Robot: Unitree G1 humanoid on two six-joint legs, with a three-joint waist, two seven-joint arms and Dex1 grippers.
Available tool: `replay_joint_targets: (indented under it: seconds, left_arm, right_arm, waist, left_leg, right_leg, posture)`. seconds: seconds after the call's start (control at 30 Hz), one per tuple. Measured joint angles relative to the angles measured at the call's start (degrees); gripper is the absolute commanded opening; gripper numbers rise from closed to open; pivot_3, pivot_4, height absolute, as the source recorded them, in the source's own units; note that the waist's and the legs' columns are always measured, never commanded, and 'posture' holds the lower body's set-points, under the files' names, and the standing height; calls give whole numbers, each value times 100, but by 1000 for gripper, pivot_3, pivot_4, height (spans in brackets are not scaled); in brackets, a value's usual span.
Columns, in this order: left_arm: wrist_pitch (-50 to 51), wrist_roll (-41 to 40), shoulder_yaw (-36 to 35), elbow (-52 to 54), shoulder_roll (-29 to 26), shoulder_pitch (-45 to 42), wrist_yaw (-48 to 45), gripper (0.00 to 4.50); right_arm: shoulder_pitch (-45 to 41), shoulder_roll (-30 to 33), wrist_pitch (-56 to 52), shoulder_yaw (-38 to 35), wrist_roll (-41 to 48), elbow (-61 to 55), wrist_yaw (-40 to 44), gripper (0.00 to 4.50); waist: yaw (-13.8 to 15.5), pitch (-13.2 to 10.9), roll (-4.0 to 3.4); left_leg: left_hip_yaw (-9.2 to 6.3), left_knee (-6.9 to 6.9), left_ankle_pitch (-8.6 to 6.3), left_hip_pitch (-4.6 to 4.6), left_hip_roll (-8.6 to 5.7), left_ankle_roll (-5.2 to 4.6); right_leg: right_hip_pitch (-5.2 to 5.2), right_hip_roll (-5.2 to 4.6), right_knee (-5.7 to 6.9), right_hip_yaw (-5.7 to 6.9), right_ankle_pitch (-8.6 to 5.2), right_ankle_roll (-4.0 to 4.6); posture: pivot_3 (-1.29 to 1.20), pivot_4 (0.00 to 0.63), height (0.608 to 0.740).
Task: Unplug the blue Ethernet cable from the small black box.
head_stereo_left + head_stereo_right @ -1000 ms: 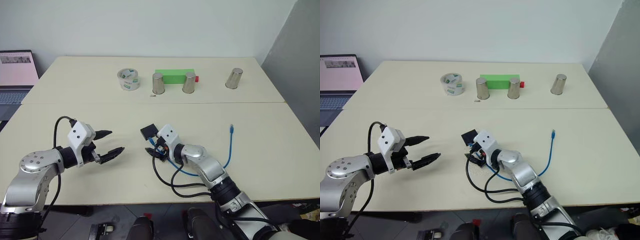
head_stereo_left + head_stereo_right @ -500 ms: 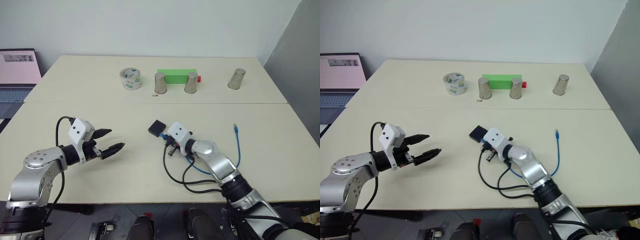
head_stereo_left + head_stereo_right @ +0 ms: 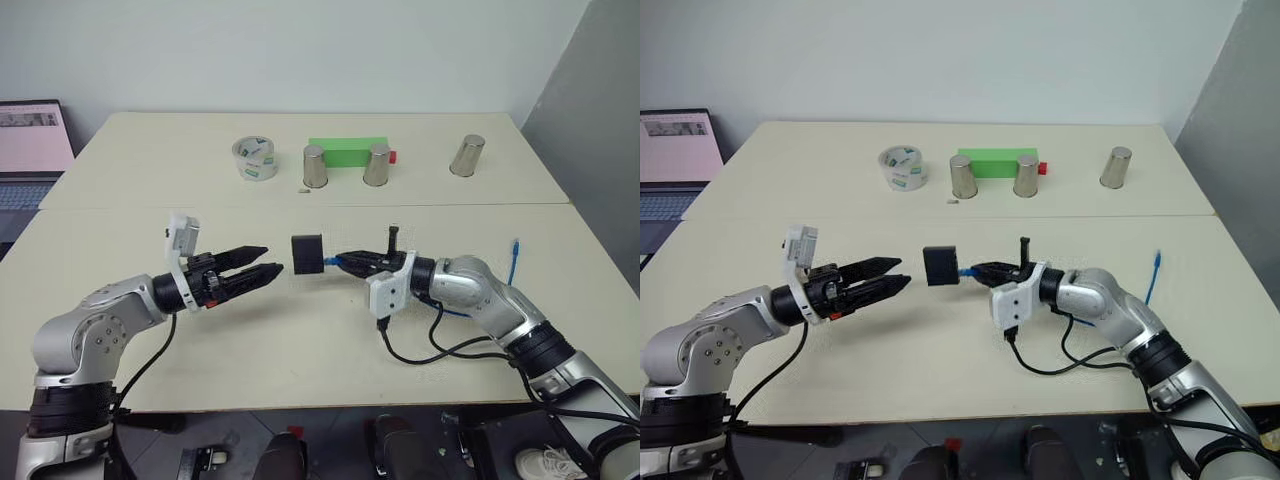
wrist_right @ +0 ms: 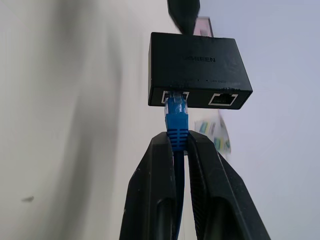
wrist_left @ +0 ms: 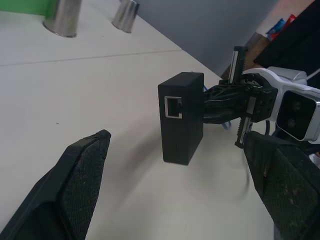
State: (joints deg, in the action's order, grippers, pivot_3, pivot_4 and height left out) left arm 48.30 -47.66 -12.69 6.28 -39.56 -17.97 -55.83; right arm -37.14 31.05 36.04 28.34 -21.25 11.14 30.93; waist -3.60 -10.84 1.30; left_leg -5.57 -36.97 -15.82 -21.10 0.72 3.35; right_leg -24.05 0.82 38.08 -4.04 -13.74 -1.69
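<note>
The small black box [image 3: 307,253] hangs in the air above the middle of the tabletop [image 3: 300,340], carried only by the plug seated in one of its three ports. The right gripper [image 3: 345,260] points toward 9 o'clock, its fingers [image 4: 161,190] clamped on the boot of the blue Ethernet cable [image 4: 176,117] just behind that plug. The cable is still plugged in. Its other end [image 3: 515,246] lies on the tabletop on the far side of the right arm.

The left gripper [image 3: 262,270] faces the box from the 9 o'clock side, close to it but apart, with its fingers [image 5: 75,180] spread wide and holding nothing. In the left wrist view the box shows an empty port on the side facing that gripper.

Along the far side of the tabletop, toward 12 o'clock, stand a roll of tape [image 3: 255,158], three metal cups [image 3: 316,166] and a green block [image 3: 347,151]. A laptop [image 3: 30,150] sits off at 10 o'clock.
</note>
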Motion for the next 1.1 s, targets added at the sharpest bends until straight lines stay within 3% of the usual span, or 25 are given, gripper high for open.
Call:
replay_joint_targets:
  seconds: [0.2, 0.8, 0.9, 0.97, 1.1]
  left_arm:
    - [7, 13, 346, 14, 111, -116, -105, 4500]
    - [15, -44, 442, -36, 136, -142, -280, 787]
    - [19, -52, 446, -39, 140, -143, -329, 771]
    - [21, -50, 452, -42, 140, -143, -348, 771]
    - [19, -5, 515, -119, 149, -177, -352, 771]
  right_arm:
    - [-3, -204, 184, -31, 89, 4, 104, 90]
    - [-1, -338, 75, -207, 193, 1, 283, 84]
    - [0, -323, 118, -215, 185, 1, 296, 84]
    - [0, -303, 168, -220, 176, 1, 302, 778]
    - [55, -207, 196, -215, 244, -245, 621, 1642]
  waist:
    - [14, 0, 0]
    - [34, 0, 0]
    - [33, 0, 0]
    - [34, 0, 0]
    - [36, 0, 0]
  left_leg:
    - [-1, 0, 0, 3, 1, 0]
    - [-1, 0, 0, 2, 1, 1]
    - [-2, 0, 1, 2, 1, 0]
    - [-1, 0, 0, 2, 1, 1]
    - [-3, 0, 0, 2, 0, 0]
  right_leg:
    - [0, 0, 3, 0, 13, 23]
    - [0, 0, 2, 0, 13, 24]
    - [0, 0, 3, 0, 13, 24]
    - [0, 0, 3, 0, 13, 24]
    - [0, 0, 2, 1, 13, 23]
  posture:
    - [0, 150, 740]
    - [0, 150, 740]
    - [0, 150, 740]
    - [0, 150, 740]
    - [0, 150, 740]
